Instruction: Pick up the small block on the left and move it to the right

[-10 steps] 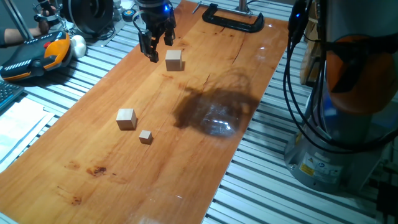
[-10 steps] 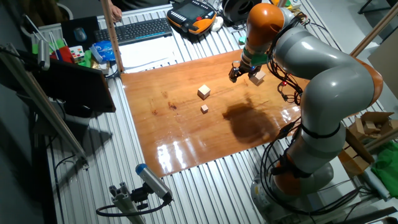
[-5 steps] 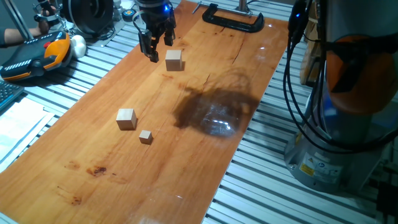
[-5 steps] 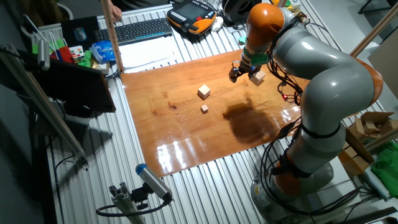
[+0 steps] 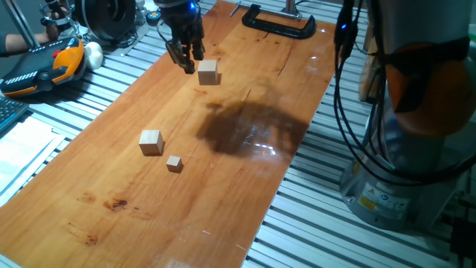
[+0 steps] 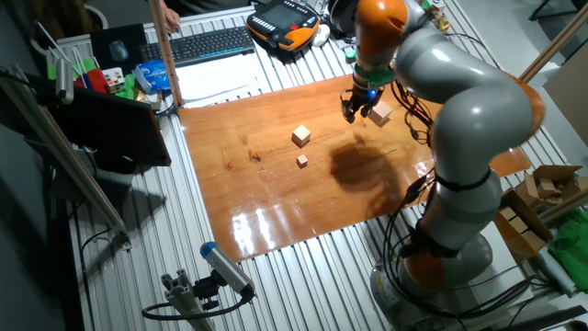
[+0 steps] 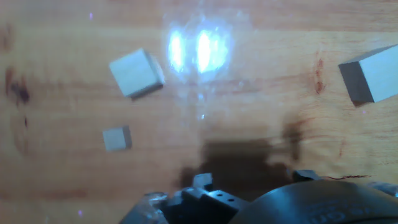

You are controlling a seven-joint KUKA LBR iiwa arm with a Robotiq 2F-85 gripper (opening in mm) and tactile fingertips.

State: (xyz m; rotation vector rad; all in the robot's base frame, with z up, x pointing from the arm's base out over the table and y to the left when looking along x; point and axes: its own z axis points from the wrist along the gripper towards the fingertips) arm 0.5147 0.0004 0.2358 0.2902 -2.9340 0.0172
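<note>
The large block [image 5: 207,71], the largest plain light-wood cube, sits on the wooden tabletop [image 5: 223,193] near its far end. It also shows in the other fixed view [image 6: 380,113] and at the right edge of the hand view [image 7: 370,81]. My gripper [image 5: 187,61] hangs just left of it, well above the board, open and empty; it also shows in the other fixed view [image 6: 352,111]. A slightly smaller cube [image 5: 151,141] [image 7: 137,73] and a tiny cube [image 5: 174,163] [image 7: 116,138] lie further along the board, apart from the gripper.
A black clamp [image 5: 279,22] grips the far board edge. An orange and black pendant [image 5: 44,67] lies on the slatted table to the left. The arm's base [image 5: 401,179] and cables stand to the right. A keyboard [image 6: 211,41] lies beyond the board.
The gripper has turned about its wrist; the arm has swung, moving its shadow. The three cubes have not moved.
</note>
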